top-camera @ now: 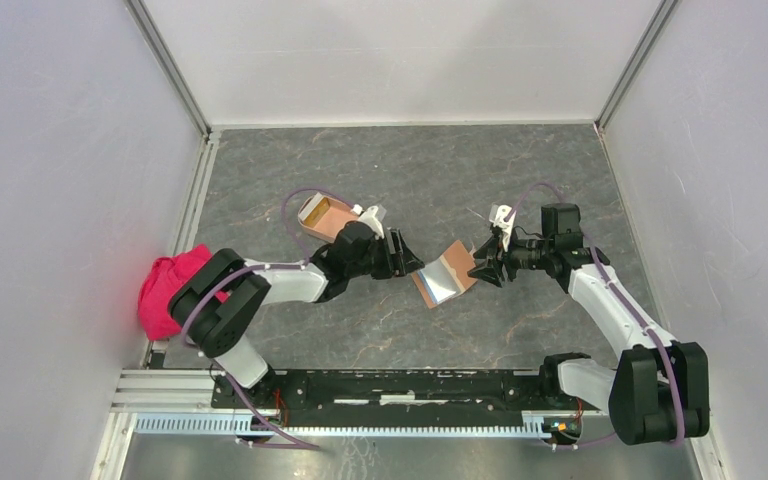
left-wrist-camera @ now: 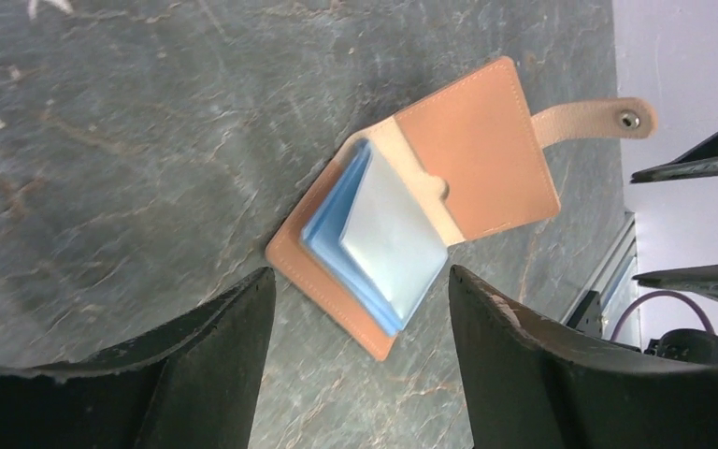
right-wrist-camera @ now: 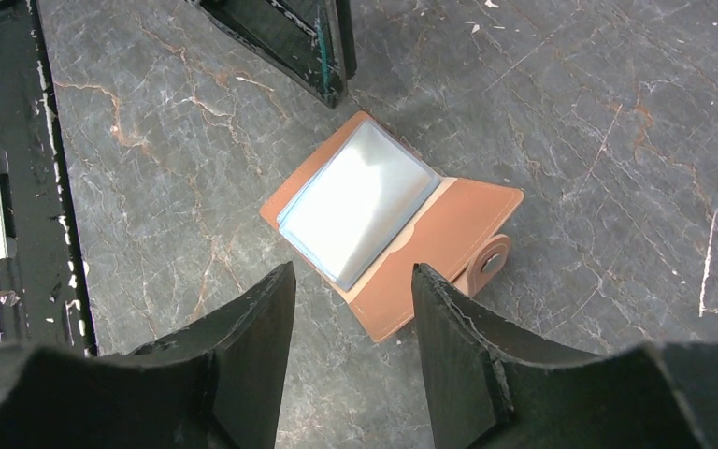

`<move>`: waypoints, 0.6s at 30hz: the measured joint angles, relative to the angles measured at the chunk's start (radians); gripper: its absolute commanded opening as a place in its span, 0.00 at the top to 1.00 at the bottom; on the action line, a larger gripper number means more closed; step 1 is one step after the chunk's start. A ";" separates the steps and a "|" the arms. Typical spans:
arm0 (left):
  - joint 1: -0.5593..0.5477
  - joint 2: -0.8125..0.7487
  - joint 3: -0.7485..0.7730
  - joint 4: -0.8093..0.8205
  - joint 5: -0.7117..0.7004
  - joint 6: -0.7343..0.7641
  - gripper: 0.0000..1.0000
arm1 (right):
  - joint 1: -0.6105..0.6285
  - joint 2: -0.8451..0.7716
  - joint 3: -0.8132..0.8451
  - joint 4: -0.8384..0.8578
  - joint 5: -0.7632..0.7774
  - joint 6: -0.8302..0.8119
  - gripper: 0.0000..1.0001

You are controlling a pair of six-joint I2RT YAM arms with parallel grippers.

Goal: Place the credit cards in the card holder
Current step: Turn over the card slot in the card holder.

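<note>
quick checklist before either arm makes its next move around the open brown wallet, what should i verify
1. Left gripper open and empty: ok, jaws spread above the brown wallet.
2. Right gripper open and empty: ok, jaws spread over the same wallet.
3. Wallet lying open on the table: ok, clear sleeves face up.
4. Snap tab undone: ok, it sticks out past the cover.
5. Fingertips clear of the wallet: cannot tell, both grippers sit close to its edges in the top view.
6. Loose card ready to pick: cannot tell, none shows in the wrist views, and the orange-tan item farther back is partly hidden.
</note>
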 measured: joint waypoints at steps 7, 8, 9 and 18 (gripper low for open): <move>-0.016 0.080 0.067 0.037 0.012 -0.006 0.33 | 0.000 0.010 0.000 0.002 0.004 0.009 0.45; -0.018 0.090 0.072 0.038 0.012 -0.006 0.34 | 0.000 0.010 0.000 0.002 0.004 0.010 0.45; -0.018 0.098 0.076 0.037 0.012 -0.006 0.35 | 0.000 0.011 0.000 0.002 0.005 0.011 0.45; -0.018 0.158 0.104 0.038 0.020 -0.006 0.41 | 0.000 0.023 0.000 0.002 0.005 0.014 0.45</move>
